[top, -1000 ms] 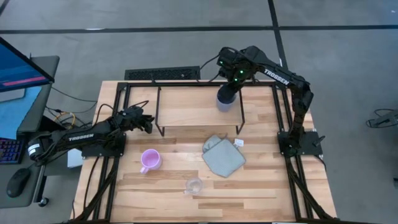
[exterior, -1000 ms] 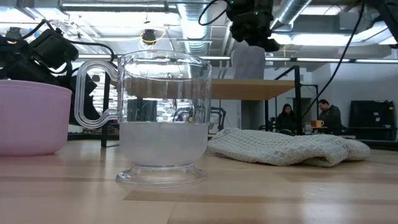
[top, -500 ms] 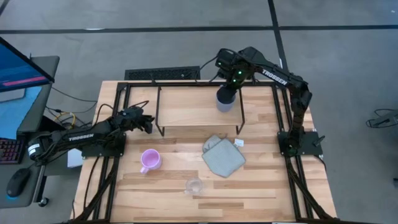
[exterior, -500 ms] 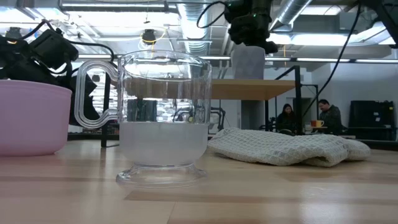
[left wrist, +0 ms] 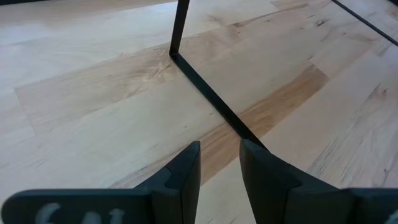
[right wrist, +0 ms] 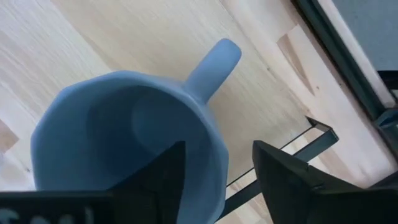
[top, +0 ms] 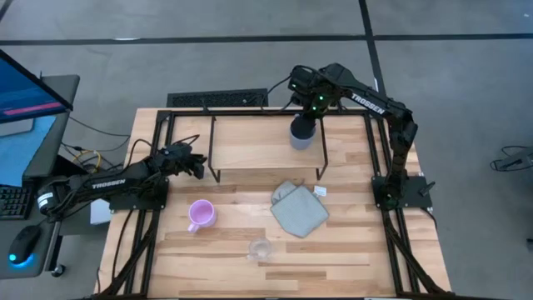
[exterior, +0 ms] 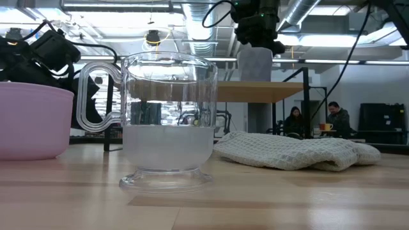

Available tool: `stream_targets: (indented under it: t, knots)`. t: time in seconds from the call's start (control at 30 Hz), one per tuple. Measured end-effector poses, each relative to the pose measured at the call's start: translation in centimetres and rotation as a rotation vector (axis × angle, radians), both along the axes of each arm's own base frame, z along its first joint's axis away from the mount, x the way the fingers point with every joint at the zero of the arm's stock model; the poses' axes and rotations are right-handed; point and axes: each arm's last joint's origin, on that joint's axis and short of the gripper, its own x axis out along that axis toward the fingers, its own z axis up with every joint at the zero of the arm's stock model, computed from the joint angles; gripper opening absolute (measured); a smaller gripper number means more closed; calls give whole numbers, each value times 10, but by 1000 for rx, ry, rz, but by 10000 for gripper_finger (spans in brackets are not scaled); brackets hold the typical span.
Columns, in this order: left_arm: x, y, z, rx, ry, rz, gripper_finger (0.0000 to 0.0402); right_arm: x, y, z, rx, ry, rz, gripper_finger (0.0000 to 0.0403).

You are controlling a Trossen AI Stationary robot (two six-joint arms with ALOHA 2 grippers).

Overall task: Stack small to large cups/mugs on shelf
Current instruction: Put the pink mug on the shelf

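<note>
The blue-grey mug [top: 301,134] stands upright by its base on the shelf [top: 250,143], near the board's right end. My right gripper [right wrist: 217,171] hangs open right above it and points down. One finger is inside the mug and one outside, on either side of the wall beside the handle [right wrist: 211,65], touching nothing. The pink-lilac mug [top: 201,214] and the clear glass cup [top: 260,247] stand on the table in front of the shelf. My left gripper [left wrist: 219,168] waits by the shelf's left leg, its fingers a little apart and holding nothing.
A grey-green cloth [top: 298,208] lies crumpled on the table between the shelf and the glass cup. The shelf's black wire legs [left wrist: 205,93] run along the table beside my left gripper. People sit in the room far behind the table [exterior: 313,120].
My right gripper has opened above the blue-grey mug and let it go without moving away. The mug stays upright on the shelf.
</note>
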Motion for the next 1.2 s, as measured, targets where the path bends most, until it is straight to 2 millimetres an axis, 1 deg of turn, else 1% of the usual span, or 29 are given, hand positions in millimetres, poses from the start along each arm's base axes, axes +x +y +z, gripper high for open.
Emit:
stream_targets:
  t: [0.1, 0.23, 0.47, 0.53, 0.7, 0.93, 1.07, 1.2]
  knots:
    - [0, 0, 0, 0, 0, 0, 103, 0, 1, 0, -1, 0, 5, 228]
    - [0, 0, 0, 0, 0, 0, 103, 1, 3, 0, -4, 1, 28, 238]
    - [0, 0, 0, 0, 0, 0, 103, 1, 2, 1, -10, -1, 57, 240]
    - [0, 0, 0, 0, 0, 0, 103, 1, 2, 5, -20, -16, 61, 240]
    - [0, 0, 0, 0, 0, 0, 103, 0, 4, 29, -74, -99, 89, 240]
    - [0, 0, 0, 0, 0, 0, 103, -8, 10, 72, -162, -250, 91, 240]
    - [0, 0, 0, 0, 0, 0, 103, -15, 16, 86, -208, -326, 101, 240]
    - [0, 0, 0, 0, 0, 0, 103, -25, 23, 100, -312, -332, 118, 240]
